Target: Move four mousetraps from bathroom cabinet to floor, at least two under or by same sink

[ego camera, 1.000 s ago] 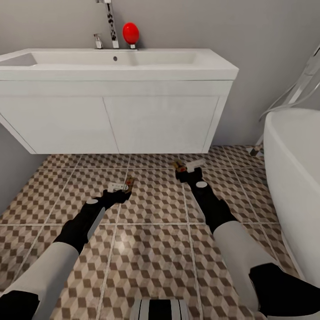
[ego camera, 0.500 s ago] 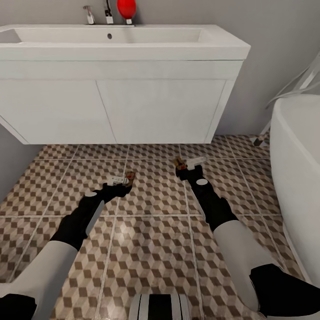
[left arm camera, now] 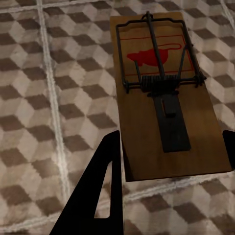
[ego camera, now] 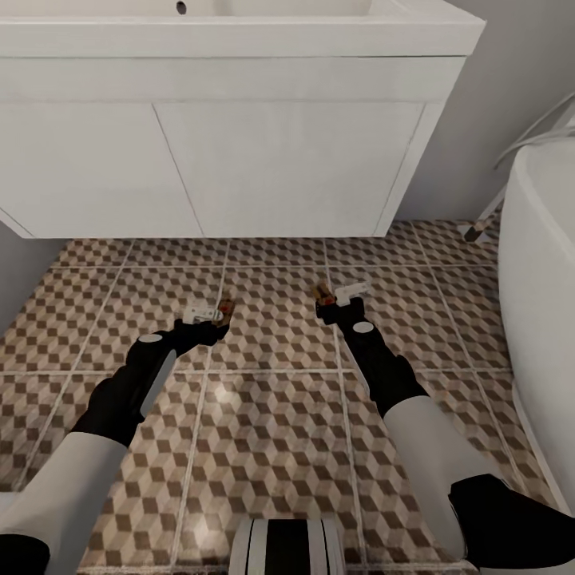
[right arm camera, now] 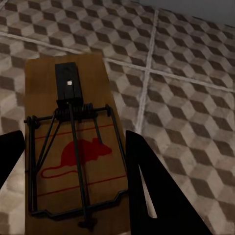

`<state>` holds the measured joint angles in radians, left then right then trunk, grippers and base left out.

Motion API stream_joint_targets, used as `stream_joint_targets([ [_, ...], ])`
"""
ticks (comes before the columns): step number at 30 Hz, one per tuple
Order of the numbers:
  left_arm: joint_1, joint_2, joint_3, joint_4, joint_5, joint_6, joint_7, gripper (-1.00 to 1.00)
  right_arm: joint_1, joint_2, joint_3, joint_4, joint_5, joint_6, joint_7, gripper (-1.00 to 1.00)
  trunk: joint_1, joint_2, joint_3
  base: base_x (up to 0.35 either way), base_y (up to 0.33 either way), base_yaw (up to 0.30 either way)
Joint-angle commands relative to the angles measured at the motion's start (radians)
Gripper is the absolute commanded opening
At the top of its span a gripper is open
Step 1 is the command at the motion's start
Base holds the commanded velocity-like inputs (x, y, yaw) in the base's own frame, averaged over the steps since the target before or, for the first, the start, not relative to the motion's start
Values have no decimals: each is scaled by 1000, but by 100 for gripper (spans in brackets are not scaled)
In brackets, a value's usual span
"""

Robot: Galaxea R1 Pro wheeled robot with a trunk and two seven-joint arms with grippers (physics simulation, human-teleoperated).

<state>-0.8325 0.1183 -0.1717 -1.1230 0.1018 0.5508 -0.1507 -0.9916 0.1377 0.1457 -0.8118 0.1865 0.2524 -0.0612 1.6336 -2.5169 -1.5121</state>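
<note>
Gripping one mousetrap each, the left gripper (ego camera: 209, 315) and right gripper (ego camera: 335, 299) hover above the bathroom floor (ego camera: 271, 415) before the white sink unit (ego camera: 239, 152), jaws clamped on left mousetrap (left arm camera: 164, 98) and right mousetrap (right arm camera: 73, 147).

The trap (left arm camera: 166, 98) is smooth brown wood with dark metal wire — so is the second trap (right arm camera: 73, 147). Floor (ego camera: 271, 447) tiles look faintly glossy; the vanity (ego camera: 239, 144) at 12 o'clock — smooth matt white.

The sink vanity (ego camera: 239, 120) is cut off at the head view's top edge, the bathtub (ego camera: 547, 295) at its right edge.
</note>
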Motion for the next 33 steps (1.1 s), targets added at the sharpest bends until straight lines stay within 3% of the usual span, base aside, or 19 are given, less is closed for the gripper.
stream_joint_targets([
  [1, 0, 2, -2, -2, 9, 6, 2, -100, 0, 0, 3, -1, 5, 7, -5, -100, 0, -1, -6, 0, 0, 0],
  [15, 0, 7, -2, -34, 9, 6, 2, -100, 0, 0, 3, -2, 6, 7, -6, -100, 6, -4, -83, 0, 0, 0],
  [23, 0, 8, -2, -155, 9, 19, 2, -100, 0, 5, 4, -37, 8, 9, -9, -100, 10, -6, -126, 0, 0, 0],
  [33, 5, 26, -2, -180, 9, 20, 1, -100, 0, 5, 5, -84, 9, 5, -11, -100, 15, -8, -181, 0, 0, 0],
])
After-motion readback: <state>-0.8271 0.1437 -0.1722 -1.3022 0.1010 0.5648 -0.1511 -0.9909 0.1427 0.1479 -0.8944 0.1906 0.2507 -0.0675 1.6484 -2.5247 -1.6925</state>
